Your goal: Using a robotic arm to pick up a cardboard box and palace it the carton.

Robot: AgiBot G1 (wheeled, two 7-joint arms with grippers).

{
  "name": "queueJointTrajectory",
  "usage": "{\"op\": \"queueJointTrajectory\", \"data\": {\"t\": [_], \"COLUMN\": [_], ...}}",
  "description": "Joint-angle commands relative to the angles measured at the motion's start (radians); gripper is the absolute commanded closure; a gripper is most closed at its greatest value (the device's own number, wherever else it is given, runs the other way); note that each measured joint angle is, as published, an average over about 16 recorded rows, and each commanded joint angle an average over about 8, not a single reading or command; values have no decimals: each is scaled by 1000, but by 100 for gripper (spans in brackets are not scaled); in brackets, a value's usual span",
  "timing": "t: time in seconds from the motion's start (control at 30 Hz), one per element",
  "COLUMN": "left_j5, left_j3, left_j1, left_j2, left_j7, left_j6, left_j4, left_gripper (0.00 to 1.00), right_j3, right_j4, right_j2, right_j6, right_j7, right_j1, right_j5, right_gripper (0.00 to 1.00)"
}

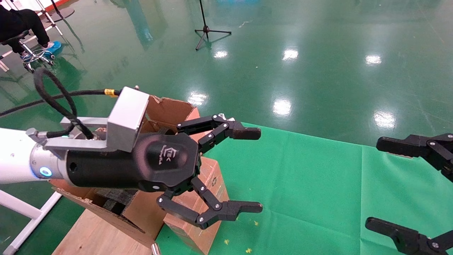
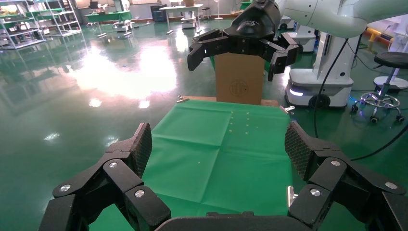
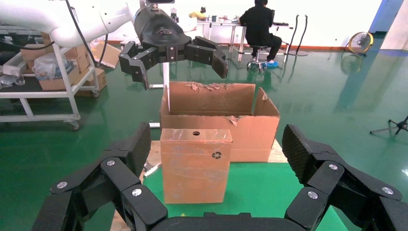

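Right wrist view: the cardboard box point(image 3: 195, 166) stands upright at the edge of the green cloth point(image 1: 318, 184), just beside the near wall of the carton point(image 3: 250, 130). Whether the two touch cannot be confirmed. Its top and faces carry glossy tape.

The robotic arm's left gripper point(image 1: 260, 170) hangs above the box and the carton's edge. Its fingers are spread wide and it holds nothing. The right gripper point(image 1: 373, 183) is parked over the cloth, well apart from the box, also spread wide and empty.

Assessment: the step in hand is the approach to grasp.
- Bring the fingers squarely down over two opposite faces of the box.
- Keep the finger nearest the carton clear of its torn flaps.
- Close firmly, as the taped faces are likely slippery.
- Lift the box above the flap tops before carrying it across.

Count:
- Cardboard box: one.
- Carton: one.
- Grippers: two.
- Black foam blocks point(image 1: 116, 198) inside the carton: partly hidden, number not determinable.
- Wooden board point(image 1: 92, 233) under the carton: one.
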Motion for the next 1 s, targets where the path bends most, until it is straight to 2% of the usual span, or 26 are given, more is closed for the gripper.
{"op": "queueJointTrajectory", "data": {"t": [0.03, 0.77, 0.83, 1.0], "left_j5": [0, 0, 0, 20], "left_j3": [0, 0, 0, 4], "left_j1": [0, 0, 0, -5], "left_j2": [0, 0, 0, -8], "left_j7": [0, 0, 0, 3], "left_j6": [0, 0, 0, 0], "left_j4": [0, 0, 0, -7], "left_gripper": [0, 0, 0, 0], "right_j3": [0, 0, 0, 0], "right_j4": [0, 0, 0, 0], "right_j2": [0, 0, 0, 0], "right_j6": [0, 0, 0, 0], "right_j7": [0, 0, 0, 0], "right_j1": [0, 0, 0, 0], "right_j5": [0, 0, 0, 0], "right_gripper": [0, 0, 13, 76]}}
